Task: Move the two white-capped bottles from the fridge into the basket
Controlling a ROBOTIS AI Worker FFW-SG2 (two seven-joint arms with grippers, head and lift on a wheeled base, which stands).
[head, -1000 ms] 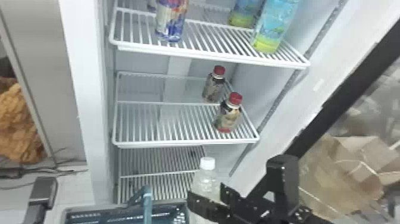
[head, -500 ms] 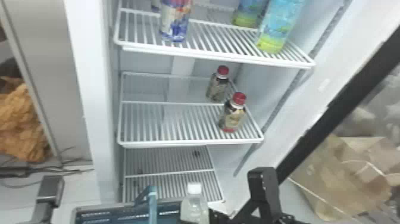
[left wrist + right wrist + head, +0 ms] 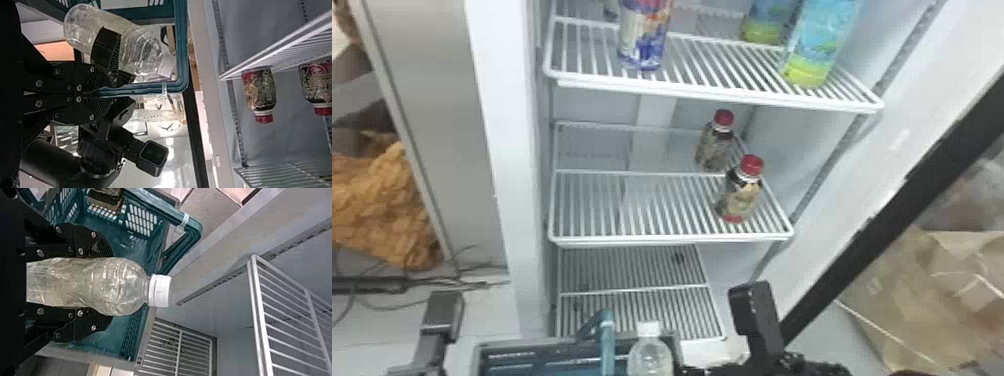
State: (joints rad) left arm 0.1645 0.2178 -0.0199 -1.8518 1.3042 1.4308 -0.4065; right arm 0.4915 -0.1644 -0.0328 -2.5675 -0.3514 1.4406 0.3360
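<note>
Beyond the basket: a tall white fridge point(image 3: 507, 165), standing open, with white wire shelves point(image 3: 682, 92) rising above basket level. Blue-and-green drink bottles point(image 3: 819, 45) sit on the upper one, two small dark red-capped bottles point(image 3: 741, 197) on the one below. Those aren't ours.

Basket point(image 3: 532, 341) is teal plastic with slotted walls, at the fridge front. Left gripper point(image 3: 102, 94) is shut on nothing, at the rim.

Right gripper point(image 3: 102, 284) has a clear ridged plastic bottle with a white cap point(image 3: 74, 282) squeezed between its fingers, tipped well over, cap towards the fridge. Bottle is over the basket opening in the right wrist view, cap near the fridge-side rim.

Change over the last second: bottle went down and left, from well to the right of the basket handle to just beside it. Right arm carried it. Shelves slid slightly right in the head view too, so the camera shifted a bit.

Meaning: pick is done for this bottle, we're in the placing step. I'd centre it over the basket, clear the handle and rim, lower, then let go. Main risk is clipping the handle or dropping it across the rim. Can't tell if this is bottle one or two.
</note>
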